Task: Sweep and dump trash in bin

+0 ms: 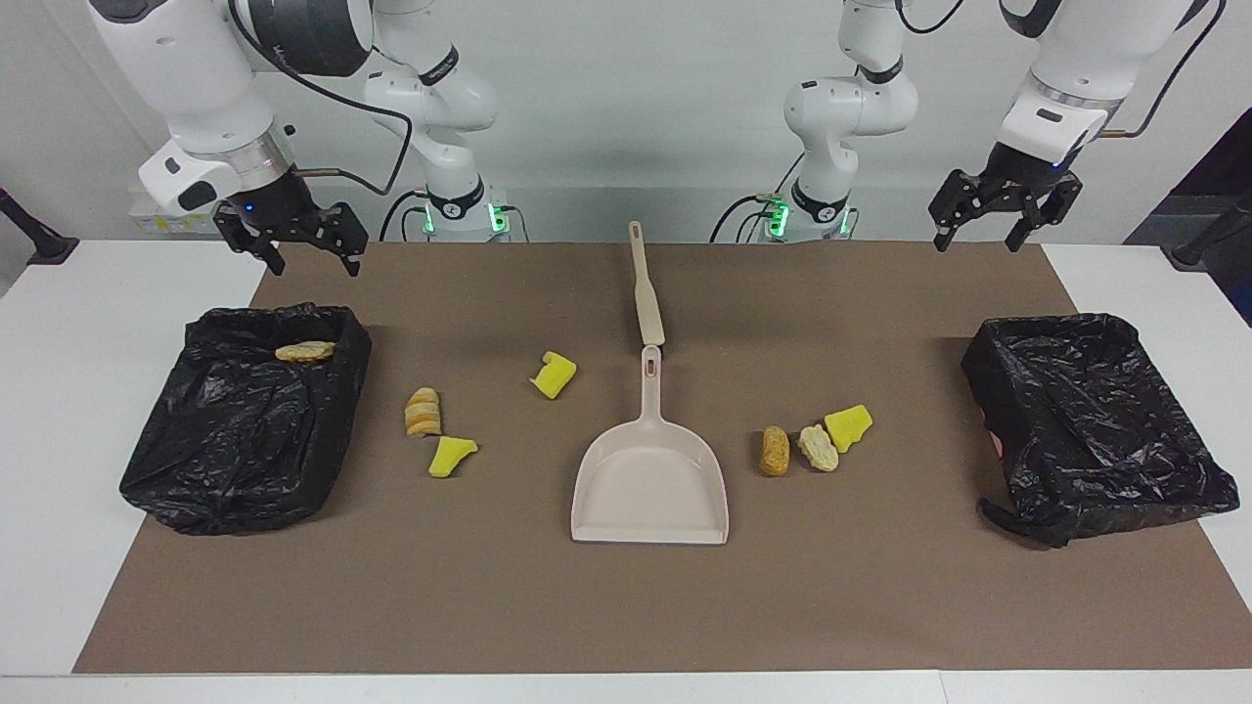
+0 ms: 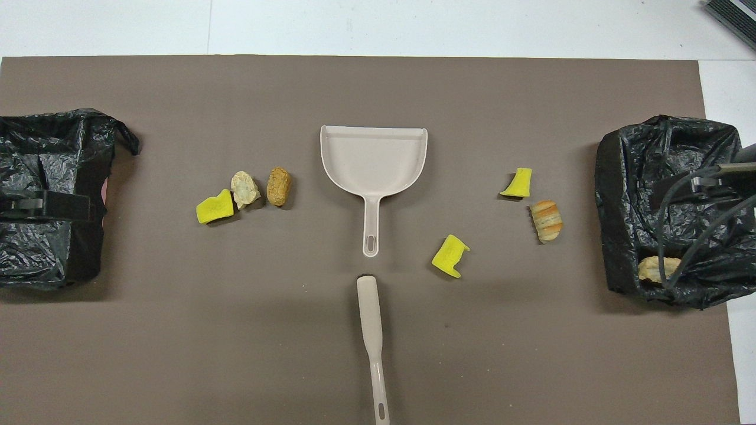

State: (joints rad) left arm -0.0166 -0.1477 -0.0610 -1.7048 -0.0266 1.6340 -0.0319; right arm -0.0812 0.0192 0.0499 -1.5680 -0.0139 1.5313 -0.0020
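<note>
Trash lies on the brown mat (image 1: pixel 626 606) on both sides of the beige dustpan (image 1: pixel 650 479) (image 2: pixel 373 159). Toward the right arm's end lie two yellow chunks (image 1: pixel 554 374) (image 1: pixel 451 456) and a striped bread piece (image 1: pixel 423 412). Toward the left arm's end lie a brown piece (image 1: pixel 775 451), a pale piece (image 1: pixel 818 447) and a yellow chunk (image 1: pixel 848 427). A beige brush (image 1: pixel 648 293) (image 2: pixel 372 330) lies nearer to the robots than the dustpan, in line with its handle. My right gripper (image 1: pixel 313 259) and left gripper (image 1: pixel 976 240) hang open and empty over the two black-bagged bins.
A black-bagged bin (image 1: pixel 245 430) (image 2: pixel 667 206) stands at the right arm's end with one bread piece (image 1: pixel 305 350) in it. A second black-bagged bin (image 1: pixel 1095 420) (image 2: pixel 47 195) stands at the left arm's end. White table (image 1: pixel 59 440) surrounds the mat.
</note>
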